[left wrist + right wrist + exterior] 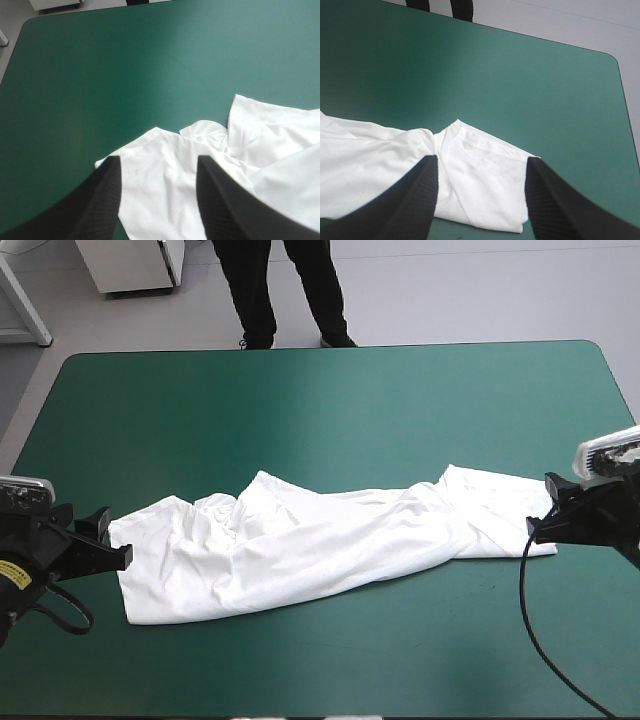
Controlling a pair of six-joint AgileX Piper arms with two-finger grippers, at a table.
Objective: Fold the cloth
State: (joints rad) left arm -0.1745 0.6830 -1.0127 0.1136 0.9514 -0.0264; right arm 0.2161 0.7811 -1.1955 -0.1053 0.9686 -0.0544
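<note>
White T-shirt point(320, 545) lies stretched from 9 to 3 o'clock across the teal-green table point(320, 410); the left gripper point(112, 538), spread open, straddles its 9 o'clock end, the right gripper point(541, 508) likewise at 3 o'clock.

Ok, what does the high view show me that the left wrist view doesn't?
Only high: the whole T-shirt, a crumpled strip lying across the table, and the right gripper at its right end.
Only left wrist: the left gripper's fingers plainly apart, open, with part of the shirt's left end showing between them.
Both: the left gripper at the shirt's left end, the folds there, and bare teal-green cover beyond.
</note>
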